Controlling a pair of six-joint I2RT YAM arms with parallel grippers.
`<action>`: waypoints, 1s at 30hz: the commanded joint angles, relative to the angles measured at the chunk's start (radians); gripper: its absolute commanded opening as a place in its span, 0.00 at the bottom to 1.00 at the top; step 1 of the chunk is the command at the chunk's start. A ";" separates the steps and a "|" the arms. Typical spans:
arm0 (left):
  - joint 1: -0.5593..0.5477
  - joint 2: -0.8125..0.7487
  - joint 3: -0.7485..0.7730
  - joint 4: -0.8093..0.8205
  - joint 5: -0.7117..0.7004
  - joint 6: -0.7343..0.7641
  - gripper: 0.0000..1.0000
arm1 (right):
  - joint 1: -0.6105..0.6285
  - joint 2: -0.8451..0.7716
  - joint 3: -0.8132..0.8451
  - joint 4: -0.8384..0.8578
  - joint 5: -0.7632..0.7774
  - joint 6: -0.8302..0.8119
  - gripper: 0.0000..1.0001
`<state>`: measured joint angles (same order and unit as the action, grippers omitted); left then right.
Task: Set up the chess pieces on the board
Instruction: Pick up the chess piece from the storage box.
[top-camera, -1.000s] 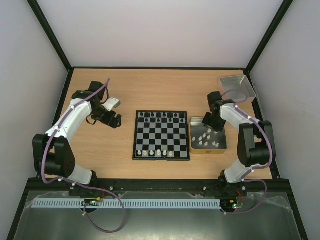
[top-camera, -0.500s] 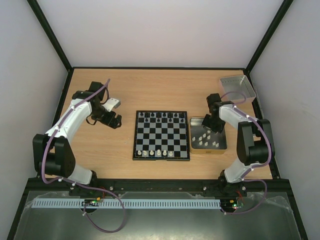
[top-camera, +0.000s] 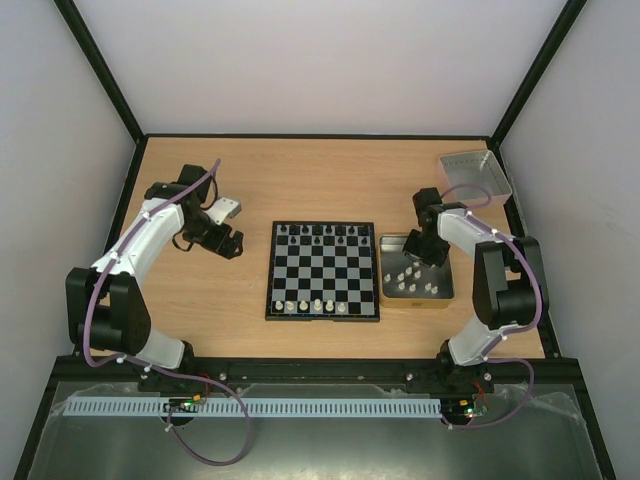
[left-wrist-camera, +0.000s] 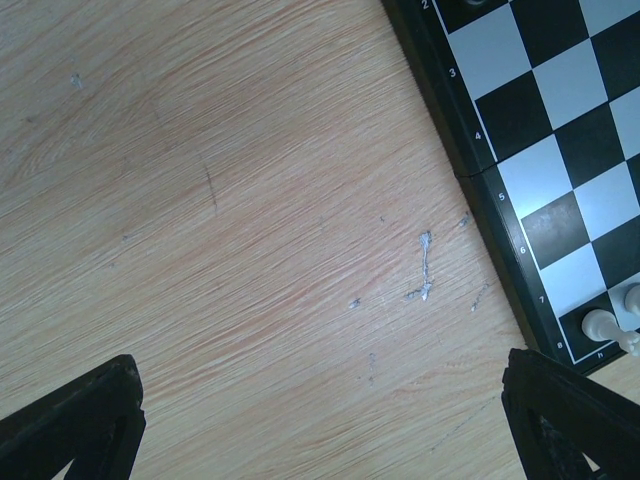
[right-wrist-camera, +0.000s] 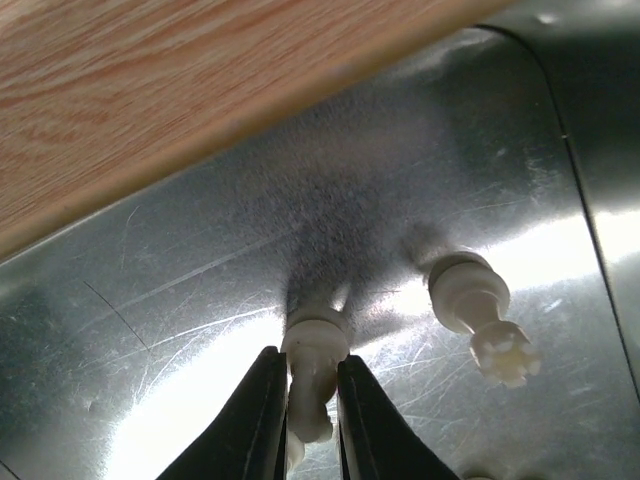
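Closing its fingertips around one white piece (right-wrist-camera: 315, 338), the right gripper (right-wrist-camera: 310, 362) is reaching down into the tray (right-wrist-camera: 180, 300), both fingers at the piece's sides. The piece's long axis is running along the fingers in the wrist view; it is standing. A second white piece (right-wrist-camera: 478, 312) is sitting just right of it, apart. The board (top-camera: 322, 270) is lying just left of the tray, so the carry is likely going leftward, and the right arm is the nearer one. The left gripper (left-wrist-camera: 320, 400) is hanging spread wide and empty over bare table (left-wrist-camera: 250, 200) left of the board. Counts from the top view are approximate because the figures are tiny. About five white pieces (top-camera: 315, 304) are standing along the board's near row, about seven black pieces (top-camera: 320, 232) along its far row, and roughly eight whites are standing in the tray. One board, one tray, and one bin (top-camera: 475, 178) at far right.
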<state>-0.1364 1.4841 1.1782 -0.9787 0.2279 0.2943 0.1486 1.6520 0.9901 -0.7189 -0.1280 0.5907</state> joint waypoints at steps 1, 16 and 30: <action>-0.003 -0.023 -0.013 -0.014 0.001 -0.004 0.97 | -0.005 0.018 0.018 0.009 -0.016 0.005 0.14; -0.003 -0.019 -0.017 -0.004 0.005 -0.006 0.97 | -0.005 0.015 0.038 -0.013 0.019 0.000 0.23; -0.003 -0.016 -0.019 0.004 0.008 -0.007 0.97 | -0.004 -0.007 0.026 -0.026 0.039 0.003 0.03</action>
<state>-0.1364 1.4841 1.1709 -0.9760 0.2279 0.2939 0.1486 1.6733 1.0065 -0.7170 -0.1291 0.5903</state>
